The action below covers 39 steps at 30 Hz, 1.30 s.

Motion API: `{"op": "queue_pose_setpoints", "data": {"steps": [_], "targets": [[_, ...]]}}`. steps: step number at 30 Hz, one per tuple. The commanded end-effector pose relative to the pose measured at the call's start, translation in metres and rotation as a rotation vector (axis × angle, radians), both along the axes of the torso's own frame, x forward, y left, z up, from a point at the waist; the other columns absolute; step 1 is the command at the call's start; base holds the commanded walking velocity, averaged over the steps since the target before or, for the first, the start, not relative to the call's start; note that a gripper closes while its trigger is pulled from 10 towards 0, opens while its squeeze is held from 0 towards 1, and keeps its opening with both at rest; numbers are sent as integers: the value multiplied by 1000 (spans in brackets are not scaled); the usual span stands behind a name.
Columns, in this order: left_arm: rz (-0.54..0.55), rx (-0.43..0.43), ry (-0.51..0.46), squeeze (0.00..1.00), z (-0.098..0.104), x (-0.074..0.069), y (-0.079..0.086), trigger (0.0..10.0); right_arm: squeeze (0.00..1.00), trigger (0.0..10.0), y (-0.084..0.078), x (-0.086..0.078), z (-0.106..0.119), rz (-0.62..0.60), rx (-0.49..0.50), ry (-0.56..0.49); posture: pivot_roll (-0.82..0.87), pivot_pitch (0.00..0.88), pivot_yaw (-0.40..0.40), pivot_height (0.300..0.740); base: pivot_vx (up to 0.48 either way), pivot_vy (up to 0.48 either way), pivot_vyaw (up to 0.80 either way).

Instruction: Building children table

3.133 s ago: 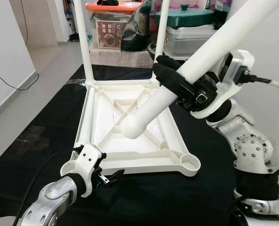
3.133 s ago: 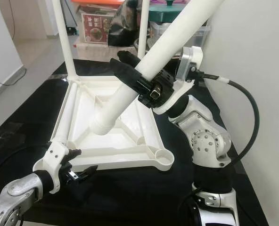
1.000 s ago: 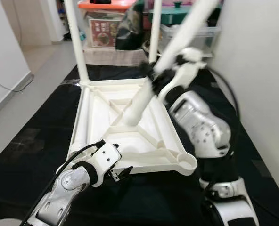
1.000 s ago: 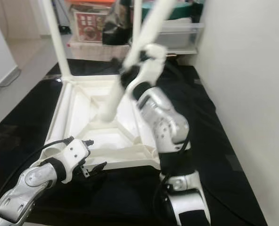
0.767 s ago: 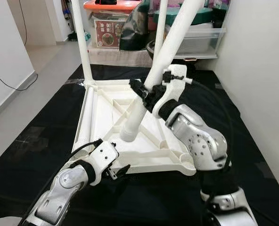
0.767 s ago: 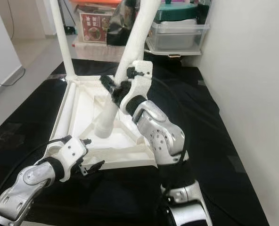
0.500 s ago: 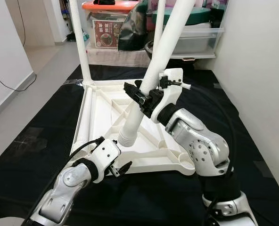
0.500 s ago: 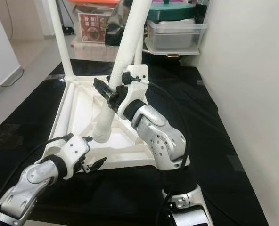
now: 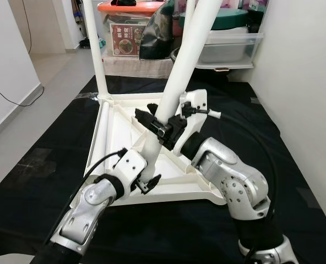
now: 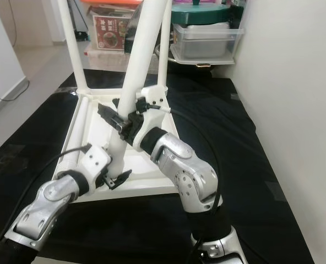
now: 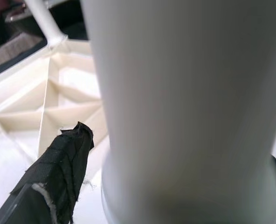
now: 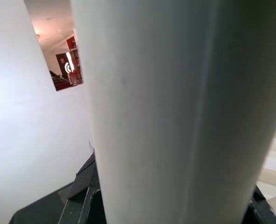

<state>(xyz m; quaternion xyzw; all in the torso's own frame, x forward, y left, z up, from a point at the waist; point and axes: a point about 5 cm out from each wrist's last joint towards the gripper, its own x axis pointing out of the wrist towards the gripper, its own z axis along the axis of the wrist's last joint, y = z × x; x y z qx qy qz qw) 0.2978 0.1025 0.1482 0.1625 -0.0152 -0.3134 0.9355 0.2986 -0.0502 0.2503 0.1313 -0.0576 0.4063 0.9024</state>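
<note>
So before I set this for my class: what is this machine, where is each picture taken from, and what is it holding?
It is a humanoid robot with two silver arms, each ending in a black two-fingered claw. Two pictures come from cameras in its head, looking down; two come from cameras on its wrists. An upside-down white table top lies on a black mat, with two legs already standing at its far corners. The right claw grips a third white leg, tilted, and the left claw is at that leg's lower end near the middle of the front edge. Storage boxes stand behind.
</note>
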Motion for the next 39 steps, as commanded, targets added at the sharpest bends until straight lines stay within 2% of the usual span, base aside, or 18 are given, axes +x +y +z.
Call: {"op": "queue_pose_setpoints", "data": {"steps": [1, 7, 8, 9, 10, 15, 26, 27, 30, 31, 32, 39], "targets": [[-4, -12, -13, 0, 3, 3, -5, 10000, 0, 0, 14, -9, 0, 97, 10, -3, 62, 0, -21, 740, 0, 0, 0], [-27, -21, -7, 0, 2, 2, -10, 10000, 0, 0, 14, -10, -1, 96, 9, -6, 61, 0, -18, 740, 0, 0, 0], [-36, -22, -3, 0, 1, 1, -10, 4431, 0, 0, 13, -10, 0, 95, 10, -8, 60, 0, -17, 740, 0, 0, 0], [-36, -22, -3, 0, 1, 1, -10, 4431, 0, 0, 13, -10, 0, 95, 10, -8, 60, 0, -17, 740, 0, 0, 0], [-40, -23, 2, 0, 0, 1, -10, 0, 0, 0, 13, -10, 0, 93, 11, -10, 60, 0, -17, 740, 0, 0, 0], [-74, -48, 27, 0, -5, -5, -9, 0, 0, 0, 10, -7, 5, 74, 22, -22, 60, 0, -18, 740, 0, 0, 0], [-65, -41, 34, 0, -6, -4, -8, 0, 0, 0, 8, -5, 7, 69, 21, -35, 61, 0, -22, 740, 0, 0, 0], [-58, -35, 34, 0, -6, -3, -7, 4431, 0, 3686, 9, -5, 7, 74, 18, -36, 61, 0, -22, 740, 0, 0, 0], [-56, -35, 34, 0, -6, -3, -7, 4431, 0, 3686, 9, -5, 7, 75, 17, -35, 61, 0, -22, 740, 0, 0, 0], [-53, -32, 35, 0, -6, -2, -6, 10000, 0, 10000, 9, -4, 8, 67, 18, -30, 61, 0, -21, 740, 0, 0, 0], [-49, -28, 37, 0, -6, -2, -6, 10000, 1000, 10000, 8, -3, 8, 58, 33, -18, 61, 0, -21, 740, 0, 0, 0], [-71, -43, 32, 0, -1, -3, -6, 10000, 1000, 10000, -1, 6, 12, -2, 89, -1, 61, 0, -21, 740, 0, 0, 0]]}}
